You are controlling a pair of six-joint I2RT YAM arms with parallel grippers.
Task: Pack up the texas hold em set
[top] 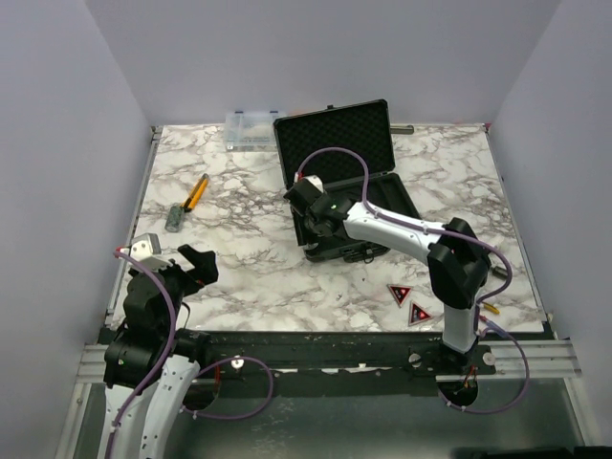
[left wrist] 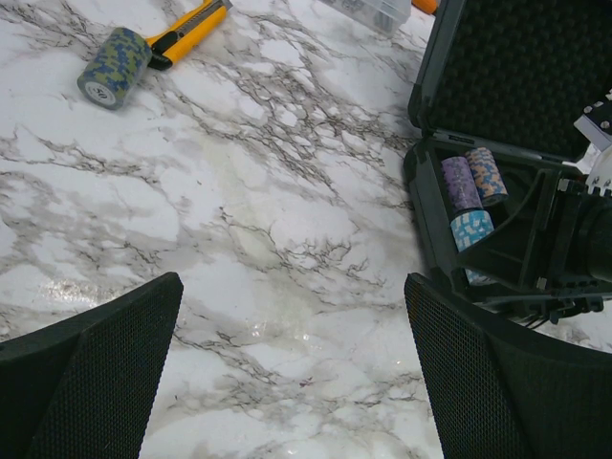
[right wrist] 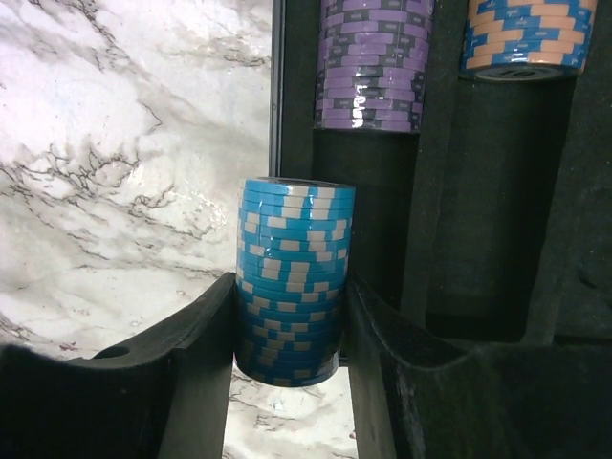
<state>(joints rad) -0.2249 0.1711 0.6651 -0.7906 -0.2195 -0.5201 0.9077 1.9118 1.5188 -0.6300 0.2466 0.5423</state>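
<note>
At the briefcase (top: 335, 143), right claw (right wrist: 292, 301) grips blue chips (right wrist: 295, 249) (left claw (left wrist: 292, 287) spread wide).

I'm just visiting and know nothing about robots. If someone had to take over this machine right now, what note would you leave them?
Right gripper: shut on the light-blue chip stack, at the left edge of the open briefcase tray.
Left gripper: open, empty, above the marble table.
Done: purple stack and orange-blue stack lie in tray slots.
Left: seat the light-blue stack, fetch the loose stack lying beside the yellow knife, pack the two triangles, close the lid.
</note>
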